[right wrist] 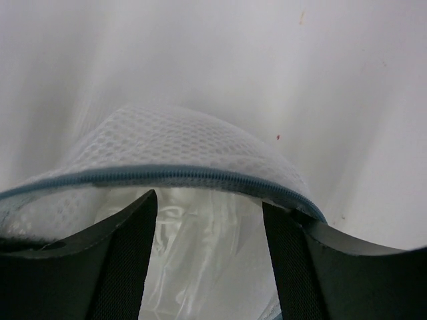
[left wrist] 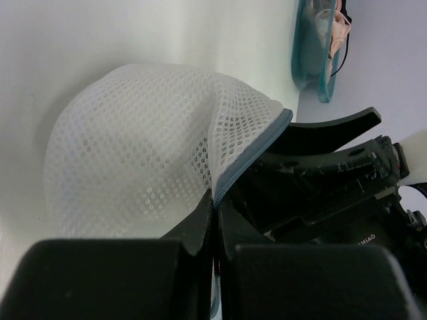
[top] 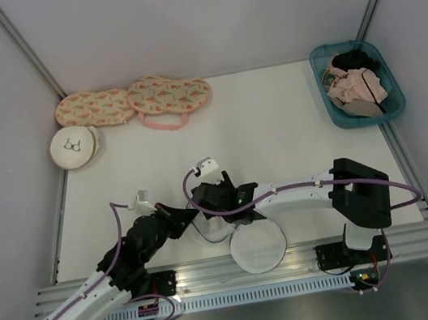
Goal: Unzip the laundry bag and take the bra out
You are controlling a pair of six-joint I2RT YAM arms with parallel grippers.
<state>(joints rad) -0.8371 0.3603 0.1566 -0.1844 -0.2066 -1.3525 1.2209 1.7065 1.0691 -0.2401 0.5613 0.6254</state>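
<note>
Near the table's [top: 273, 117] front edge, my left gripper [left wrist: 215, 212] pinches the zipper rim [left wrist: 250, 157] of the laundry bag [left wrist: 133, 153], jaws almost shut. Beyond it, my right gripper [right wrist: 208, 203] gapes wide inside the mouth, around white fabric, probably the bra [right wrist: 200, 267]. Closing may snag mesh and drag the rim free.

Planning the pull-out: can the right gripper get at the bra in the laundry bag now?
Likely yes. The left gripper pinches the laundry bag's zipper rim, and the right gripper, fingers open, sits under it with glossy white fabric, seemingly the bra, between them.
</note>
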